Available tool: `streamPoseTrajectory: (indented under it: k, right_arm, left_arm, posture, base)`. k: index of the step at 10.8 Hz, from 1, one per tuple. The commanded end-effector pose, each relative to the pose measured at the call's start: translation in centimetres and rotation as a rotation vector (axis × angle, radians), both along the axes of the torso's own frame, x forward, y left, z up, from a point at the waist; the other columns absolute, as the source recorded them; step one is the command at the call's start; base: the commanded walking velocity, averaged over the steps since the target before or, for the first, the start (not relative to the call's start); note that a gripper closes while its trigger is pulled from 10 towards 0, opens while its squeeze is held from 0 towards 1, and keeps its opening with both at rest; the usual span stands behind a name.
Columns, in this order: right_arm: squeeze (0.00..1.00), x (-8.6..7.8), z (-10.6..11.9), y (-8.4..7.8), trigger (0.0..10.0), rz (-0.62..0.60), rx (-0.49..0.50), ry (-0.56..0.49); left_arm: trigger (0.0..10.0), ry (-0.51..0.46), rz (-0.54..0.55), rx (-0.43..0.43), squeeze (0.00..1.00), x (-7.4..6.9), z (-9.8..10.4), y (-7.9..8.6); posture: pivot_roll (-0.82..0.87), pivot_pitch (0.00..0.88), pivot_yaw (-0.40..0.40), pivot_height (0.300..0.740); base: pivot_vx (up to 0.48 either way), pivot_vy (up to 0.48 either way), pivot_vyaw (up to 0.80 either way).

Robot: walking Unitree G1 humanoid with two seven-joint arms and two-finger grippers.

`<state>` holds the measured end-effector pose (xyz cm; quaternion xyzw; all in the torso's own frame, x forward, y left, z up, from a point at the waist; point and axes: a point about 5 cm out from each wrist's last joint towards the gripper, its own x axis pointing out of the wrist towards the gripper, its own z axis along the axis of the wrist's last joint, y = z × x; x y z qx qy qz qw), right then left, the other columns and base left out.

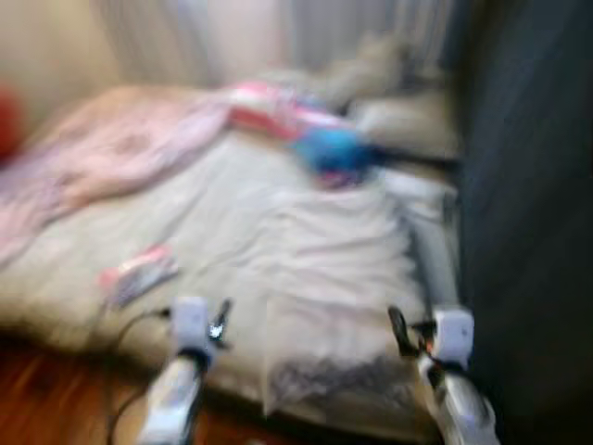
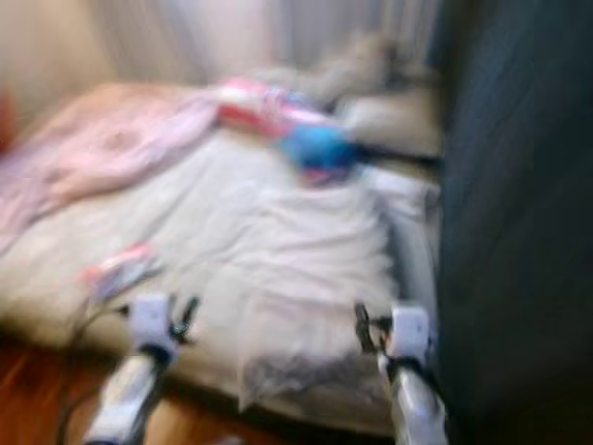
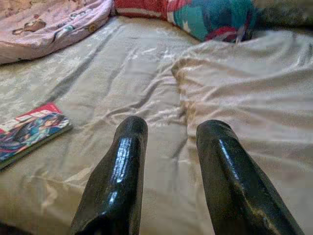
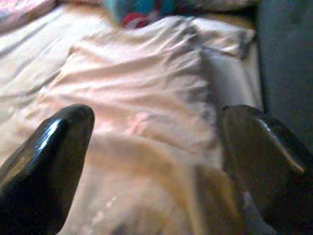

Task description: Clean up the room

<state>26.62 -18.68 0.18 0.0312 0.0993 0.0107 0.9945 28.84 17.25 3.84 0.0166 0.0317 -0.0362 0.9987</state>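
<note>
Ahead of the open, empty left claw [image 3: 168, 161] and right claw [image 4: 151, 161], the rumpled sheet [image 3: 244, 88] looks soft and light, best pinched at a raised fold.

Your head views: heavy motion blur across whole frame, edges of bed [image 1: 232, 232] and pink blanket [image 1: 111, 148] smeared, no fine detail. Light soft, warm, coming from curtained window [image 1: 278, 37] at back. Dark panel [image 1: 528, 232] on your right underexposed, featureless. Left wrist view sharper: sheet creases crisp, magazine [image 3: 29, 129] readable as colour, glossy highlights on black fingers [image 3: 120, 181]. Right wrist view softer, fingers [image 4: 44, 161] out of focus, sheet washed pale.
</note>
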Motion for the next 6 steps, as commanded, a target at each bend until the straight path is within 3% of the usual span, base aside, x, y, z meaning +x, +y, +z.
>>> streamPoseTrajectory:
  k: [1, 4, 6]
  right_arm:
    - [0.00, -0.22, -0.23, -0.06, 10.0, -0.005, 0.003, 0.011]
    - [0.00, -0.22, -0.25, -0.19, 10.0, -0.007, 0.001, 0.015]
    - [0.00, -0.16, -0.23, -0.28, 10.0, -0.012, 0.002, 0.017]
  left_arm:
    - [10.0, -0.011, 0.000, 0.001, 0.00, 0.25, 0.37, 0.05]
    - [10.0, -0.004, 0.006, -0.011, 0.00, 0.21, 0.26, 0.06]
    - [10.0, 0.001, 0.007, -0.016, 0.00, 0.25, 0.21, 0.03]
  posture:
    - [0.04, 0.057, -0.006, 0.740]
    - [0.04, 0.056, -0.012, 0.740]
    - [0.04, 0.055, -0.013, 0.740]
  base:
    - [0.000, 0.000, 0.00]
    - [0.000, 0.000, 0.00]
    - [0.000, 0.386, 0.00]
